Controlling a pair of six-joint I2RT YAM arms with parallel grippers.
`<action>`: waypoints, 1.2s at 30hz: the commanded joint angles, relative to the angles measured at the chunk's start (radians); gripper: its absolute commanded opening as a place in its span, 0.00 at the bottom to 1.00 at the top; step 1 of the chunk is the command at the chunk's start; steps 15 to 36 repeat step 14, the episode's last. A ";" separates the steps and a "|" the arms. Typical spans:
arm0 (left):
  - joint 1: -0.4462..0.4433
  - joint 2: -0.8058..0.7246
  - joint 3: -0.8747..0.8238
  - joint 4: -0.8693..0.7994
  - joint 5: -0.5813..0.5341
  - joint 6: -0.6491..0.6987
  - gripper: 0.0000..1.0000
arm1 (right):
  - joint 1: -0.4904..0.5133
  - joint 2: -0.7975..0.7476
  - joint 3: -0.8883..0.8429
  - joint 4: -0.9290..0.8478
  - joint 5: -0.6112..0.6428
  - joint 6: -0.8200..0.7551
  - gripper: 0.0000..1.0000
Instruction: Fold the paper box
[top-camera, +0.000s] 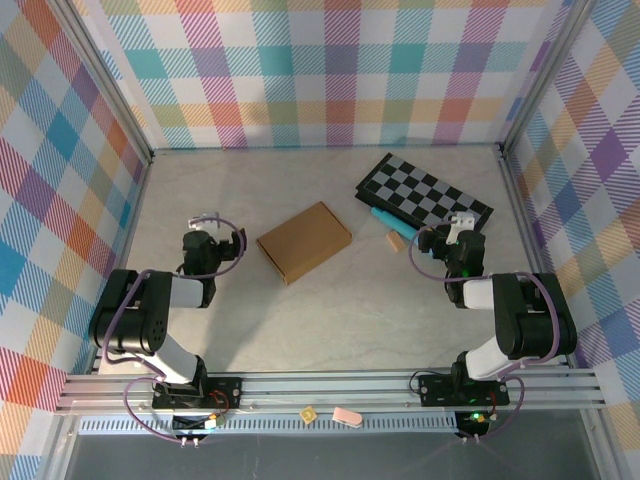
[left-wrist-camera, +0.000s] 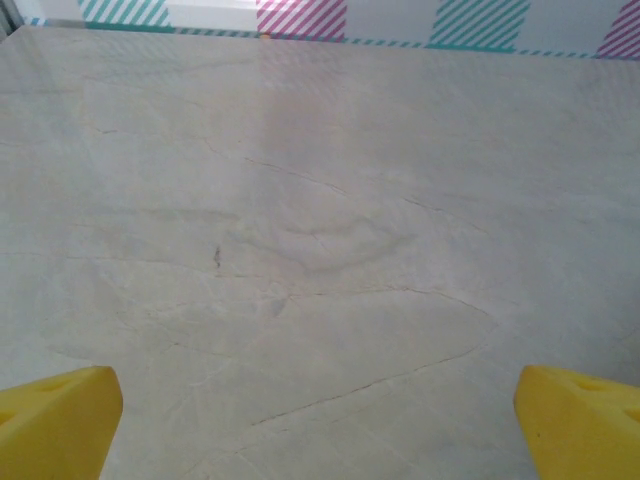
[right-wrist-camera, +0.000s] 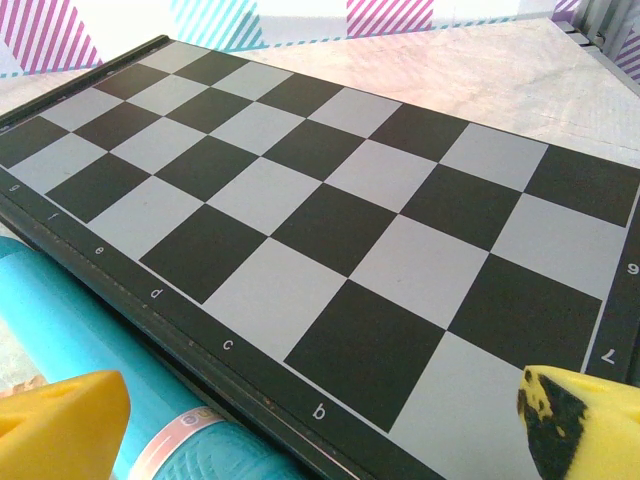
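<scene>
Mid-table, paper box (top-camera: 304, 241) flat & shut, contents hidden, checkerboard (top-camera: 425, 193) to rt.

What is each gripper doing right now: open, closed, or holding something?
Left gripper: open, holding nothing.
Right gripper: open, holding nothing.

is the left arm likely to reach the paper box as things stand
Probably yes: the paper box lies just right of the open left gripper, with bare table between them and nothing on top.
</scene>
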 joint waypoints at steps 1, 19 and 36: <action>0.007 0.004 0.001 -0.017 0.031 -0.016 1.00 | 0.005 0.008 0.018 0.002 -0.011 0.002 0.99; 0.007 0.004 0.000 -0.013 0.031 -0.015 1.00 | 0.006 0.008 0.018 0.003 -0.010 0.001 0.99; 0.007 0.004 0.000 -0.013 0.031 -0.015 1.00 | 0.006 0.008 0.018 0.003 -0.010 0.001 0.99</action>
